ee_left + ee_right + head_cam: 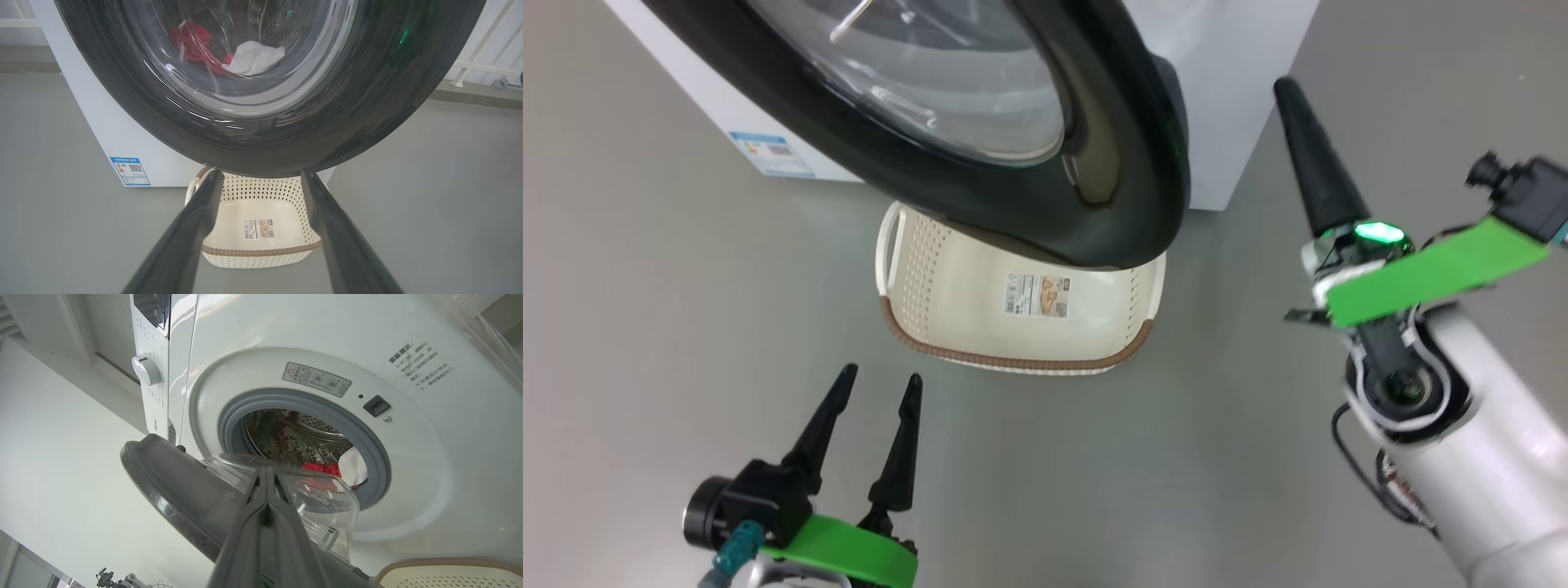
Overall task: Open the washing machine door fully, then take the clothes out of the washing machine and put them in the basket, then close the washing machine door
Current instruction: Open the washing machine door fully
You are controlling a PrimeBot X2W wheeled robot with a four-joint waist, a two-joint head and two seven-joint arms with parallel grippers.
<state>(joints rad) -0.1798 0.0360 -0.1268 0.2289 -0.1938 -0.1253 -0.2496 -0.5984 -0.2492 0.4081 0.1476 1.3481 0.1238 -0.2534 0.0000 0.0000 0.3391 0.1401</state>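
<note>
I judge the step in hand to be the first one: the washing machine door [1131, 131] stands swung out only partway, its black rim hanging over the far part of the basket [1013, 362], which sits on the floor [645, 327] just in front of the washing machine [1225, 98]. My right tool [1290, 94] is pressed together and pinches nothing. It is raised to the right of the rim and apart from it, and in its own wrist view the fingers aim at the door's inner side, toward the bulging glass. To do this well, I would lay the joined fingers against the rim's inner face rather than the glass. Then I would push in one steady arc about the hinge until the door is wide and off the basket's mouth. My left tool [882, 376] is spread and empty, low near the basket's near rim, and I would hold it out of the door's sweep. The basket holds no garment, only a paper label [1036, 296] on its bottom. The clothes [196, 41], red with a white piece, lie in the steel drum [294, 433].
</note>
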